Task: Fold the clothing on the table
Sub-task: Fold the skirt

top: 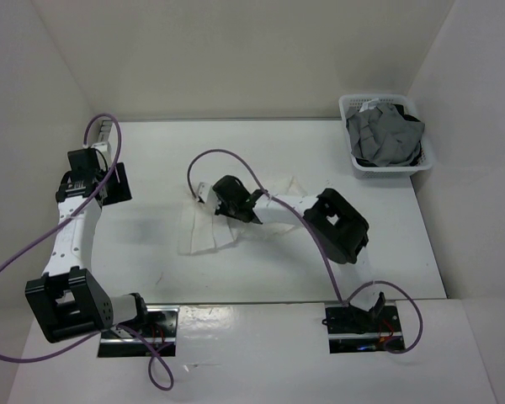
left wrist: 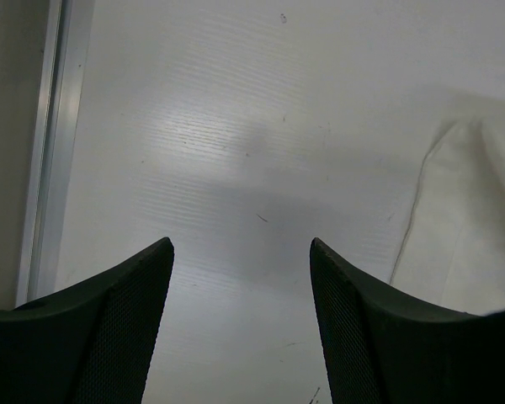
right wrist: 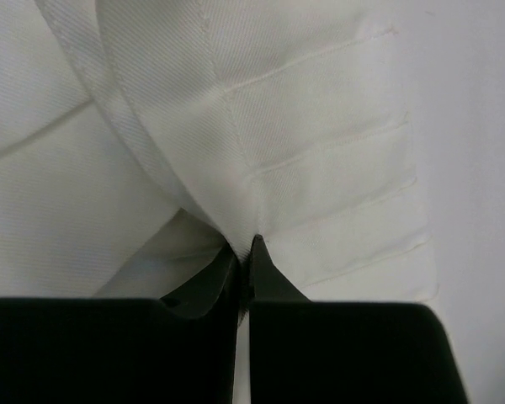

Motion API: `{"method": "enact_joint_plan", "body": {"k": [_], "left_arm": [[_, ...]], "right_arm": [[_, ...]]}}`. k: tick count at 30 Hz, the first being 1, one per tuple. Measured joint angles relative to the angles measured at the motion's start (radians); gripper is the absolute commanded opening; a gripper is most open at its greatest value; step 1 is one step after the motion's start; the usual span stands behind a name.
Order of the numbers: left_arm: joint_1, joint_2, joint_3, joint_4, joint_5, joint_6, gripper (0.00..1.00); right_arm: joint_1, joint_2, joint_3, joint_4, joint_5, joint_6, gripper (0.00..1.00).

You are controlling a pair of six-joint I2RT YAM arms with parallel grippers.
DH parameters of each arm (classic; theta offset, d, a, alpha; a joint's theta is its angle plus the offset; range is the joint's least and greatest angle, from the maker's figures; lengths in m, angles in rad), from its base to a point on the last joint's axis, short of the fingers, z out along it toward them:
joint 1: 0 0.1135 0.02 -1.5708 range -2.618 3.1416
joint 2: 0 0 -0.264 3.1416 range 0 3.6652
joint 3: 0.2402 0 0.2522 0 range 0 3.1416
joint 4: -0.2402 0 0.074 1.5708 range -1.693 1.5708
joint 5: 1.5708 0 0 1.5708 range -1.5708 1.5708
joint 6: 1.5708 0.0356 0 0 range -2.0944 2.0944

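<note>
Skirt: the white pleated skirt (top: pixel 209 234) is lying rumpled in the middle of the table (top: pixel 151 151), so by my reading you are only beginning the fold.
Right gripper: your right gripper (right wrist: pixel 246 244) is clamping fully shut on a raised ridge of skirt cloth. Pinching there is giving you a layer to carry across.
Left gripper: your left gripper (left wrist: pixel 240 246) is hovering spread wide over bare table, holding nothing, with the skirt's edge to one side. It is probably waiting clear of the cloth.
Basket: the basket (top: pixel 353 160) holding the grey garment (top: pixel 383 135) is sitting in the far right corner, out of your way.
</note>
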Motion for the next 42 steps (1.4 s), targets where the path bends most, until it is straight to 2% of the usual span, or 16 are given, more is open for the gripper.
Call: {"method": "enact_joint_plan", "body": {"k": [5,6,8,12,26,31,38,42], "left_arm": [[0.000,-0.007,0.000,0.000,0.016,0.000,0.73],[0.000,-0.008,0.000,0.000,0.019,0.001,0.73],[0.000,-0.009,0.000,0.000,0.023,0.001,0.73],[0.000,-0.010,0.000,0.000,0.031,0.001,0.73],[0.001,-0.010,0.000,0.000,0.063,0.004,0.73],[0.001,-0.010,0.000,0.000,0.075,0.006,0.73],[0.001,-0.010,0.000,0.000,0.080,0.007,0.73],[0.001,-0.010,0.000,0.000,0.087,0.007,0.73]], "right_arm": [[-0.120,0.097,0.106,0.047,0.087,0.004,0.00],[-0.142,0.118,0.135,0.051,0.098,0.004,0.10],[-0.174,0.149,0.179,0.052,0.113,0.011,0.21],[-0.217,0.191,0.248,0.044,0.133,0.023,0.28],[-0.219,0.190,0.250,0.035,0.137,0.029,0.28],[-0.220,0.179,0.249,0.034,0.137,0.031,0.35],[-0.230,0.129,0.237,0.027,0.137,0.031,0.35],[-0.242,0.115,0.237,0.027,0.137,0.031,0.31]]}}
